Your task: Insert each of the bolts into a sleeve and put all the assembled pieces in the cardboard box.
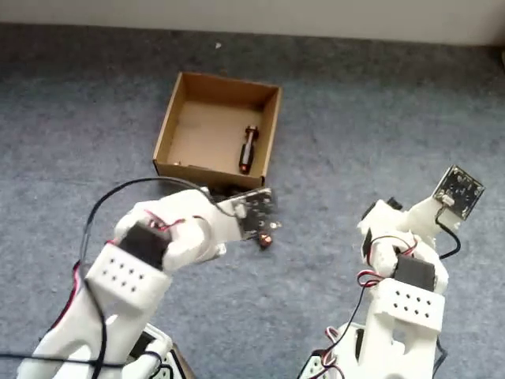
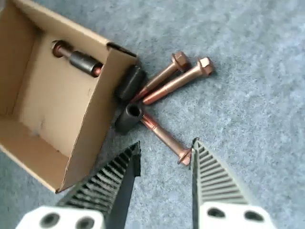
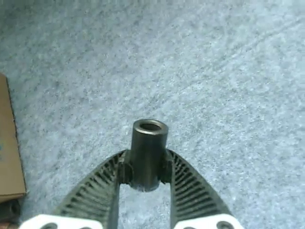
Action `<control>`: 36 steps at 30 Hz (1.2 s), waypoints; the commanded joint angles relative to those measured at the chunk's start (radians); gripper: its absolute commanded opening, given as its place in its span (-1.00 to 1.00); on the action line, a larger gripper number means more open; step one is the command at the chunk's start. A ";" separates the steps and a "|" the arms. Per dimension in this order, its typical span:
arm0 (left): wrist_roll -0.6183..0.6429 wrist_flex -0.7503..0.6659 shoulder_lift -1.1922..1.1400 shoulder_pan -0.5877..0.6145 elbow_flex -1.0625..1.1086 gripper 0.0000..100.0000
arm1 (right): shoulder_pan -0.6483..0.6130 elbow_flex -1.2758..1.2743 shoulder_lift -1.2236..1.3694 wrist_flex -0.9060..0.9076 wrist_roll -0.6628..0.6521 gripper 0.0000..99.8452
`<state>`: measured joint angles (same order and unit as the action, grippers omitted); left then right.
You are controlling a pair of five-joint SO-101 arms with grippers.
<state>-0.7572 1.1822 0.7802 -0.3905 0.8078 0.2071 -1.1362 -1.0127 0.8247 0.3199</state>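
One assembled piece lies in the box. The right gripper clamps a sleeve; the left gripper, jaws wide and empty, hangs over a bolt beside the box. Next, likely: close on that bolt, then line it up with the sleeve

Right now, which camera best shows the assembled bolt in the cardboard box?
Left wrist view: assembled copper bolt close, its parts distinct. High view shows it small; right wrist view, the cardboard box edge.
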 commanded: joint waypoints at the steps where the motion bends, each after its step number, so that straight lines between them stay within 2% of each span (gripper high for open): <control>1: -0.120 -0.005 -0.219 -0.033 -0.136 -0.62 | 0.013 0.010 -0.025 -0.022 0.012 -0.99; 6: -0.130 -0.008 -0.452 -0.025 -0.305 -0.44 | 0.013 0.010 -0.025 -0.022 0.011 -0.99; 12: -0.150 -0.114 -0.694 -0.027 -0.460 -0.48 | 0.013 0.010 -0.025 -0.022 0.008 -0.99; 16: -0.236 -0.120 -0.834 -0.041 -0.513 -0.52 | 0.013 0.008 -0.025 -0.022 0.005 -0.99; 20: -0.239 -0.120 -0.949 -0.045 -0.573 -0.52 | 0.007 0.007 -0.025 -0.022 0.005 -0.99; 29: -0.236 -0.118 -1.096 -0.042 -0.746 -0.52 | 0.007 0.005 -0.025 -0.022 0.005 -0.99; 36: -0.236 -0.120 -1.115 -0.048 -0.785 -0.54 | 0.007 0.005 -0.025 -0.022 0.005 -0.99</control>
<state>-0.9858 1.0748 -0.3414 -0.4289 0.0775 0.2087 -1.1362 -1.0127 0.8247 0.3199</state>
